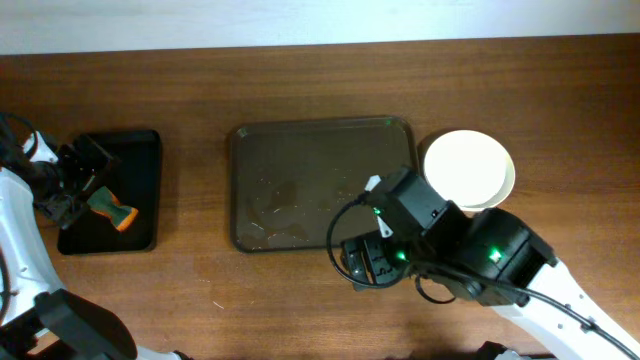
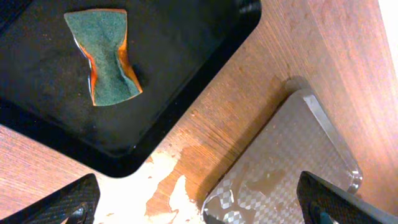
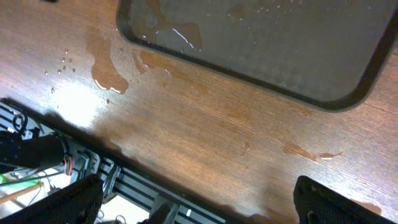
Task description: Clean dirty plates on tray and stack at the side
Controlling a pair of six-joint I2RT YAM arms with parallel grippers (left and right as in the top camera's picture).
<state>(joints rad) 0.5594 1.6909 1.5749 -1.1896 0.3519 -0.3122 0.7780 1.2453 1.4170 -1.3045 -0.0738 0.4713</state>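
The plates sit stacked on the table just right of the tray, a white one on top with a cream rim showing beneath it. The large dark brown tray holds no plates, only wet streaks; it also shows in the left wrist view and the right wrist view. My right gripper hovers over the table near the tray's front right corner, open and empty. My left gripper is over the small black tray, open and empty.
A small black tray at the far left holds a green-and-orange sponge, seen too in the left wrist view. Water puddles lie on the wood in front of the brown tray. The table's front edge is close below my right gripper.
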